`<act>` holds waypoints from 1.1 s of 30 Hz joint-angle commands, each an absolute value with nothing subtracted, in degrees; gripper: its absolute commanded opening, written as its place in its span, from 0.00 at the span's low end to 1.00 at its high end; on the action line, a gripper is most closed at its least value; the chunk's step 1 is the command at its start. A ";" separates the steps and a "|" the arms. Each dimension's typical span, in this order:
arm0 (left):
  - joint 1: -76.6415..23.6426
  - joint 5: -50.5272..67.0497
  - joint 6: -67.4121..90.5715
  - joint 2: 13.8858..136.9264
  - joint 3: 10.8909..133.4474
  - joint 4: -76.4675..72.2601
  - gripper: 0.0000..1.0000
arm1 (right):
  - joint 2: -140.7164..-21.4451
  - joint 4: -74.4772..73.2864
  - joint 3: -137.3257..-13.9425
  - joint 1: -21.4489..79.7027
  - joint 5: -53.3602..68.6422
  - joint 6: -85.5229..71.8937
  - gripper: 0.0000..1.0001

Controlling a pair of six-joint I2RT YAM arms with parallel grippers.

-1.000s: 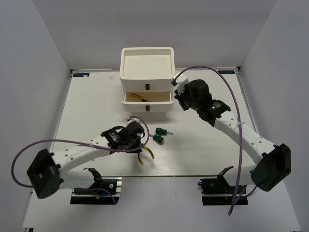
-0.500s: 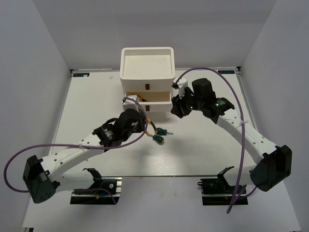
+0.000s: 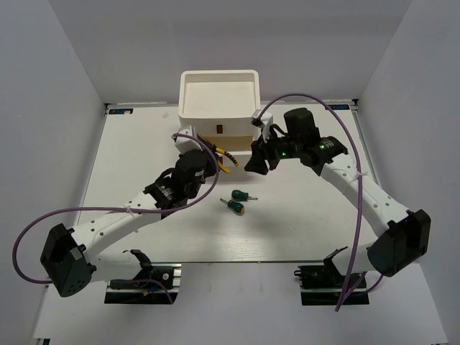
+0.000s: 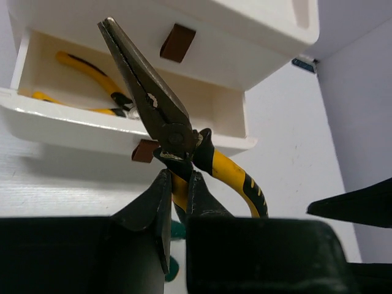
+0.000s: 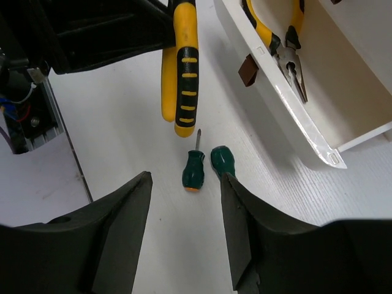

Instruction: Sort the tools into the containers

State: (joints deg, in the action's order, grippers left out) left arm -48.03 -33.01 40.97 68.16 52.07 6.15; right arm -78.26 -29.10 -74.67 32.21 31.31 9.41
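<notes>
The white organizer (image 3: 182,97) stands at the back of the table, its lower drawer (image 4: 73,125) pulled out. One yellow-handled pliers (image 4: 92,76) lies inside that drawer. My left gripper (image 4: 179,190) is shut on the handle of a second yellow-handled pliers (image 4: 150,98), held nose-up just in front of the drawer (image 5: 288,104). My right gripper (image 5: 185,180) hangs open with nothing in it, to the right of the drawer front. Two stubby green-handled screwdrivers (image 5: 194,170) (image 5: 222,160) lie side by side on the table below it. In the top view they lie at mid-table (image 3: 239,201).
The organizer's top tray (image 3: 218,95) looks bare. The upper drawer, with its brown handle (image 4: 177,41), is closed. Both arms crowd the space in front of the organizer (image 3: 215,136). White walls enclose the table on three sides.
My left gripper has lifted the pliers from the table's front and carried it back to the open drawer. My right gripper has opened and stayed near the drawer's right side.
</notes>
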 commanded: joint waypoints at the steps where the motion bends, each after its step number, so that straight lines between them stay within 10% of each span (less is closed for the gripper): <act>1: -47.29 -33.57 43.24 67.68 52.03 -1.75 0.00 | -80.06 -28.13 -78.48 31.73 35.49 9.67 0.55; 33: -40.96 -38.58 57.47 83.67 55.55 -17.85 0.00 | -75.32 -23.12 -70.31 22.85 37.97 8.53 0.56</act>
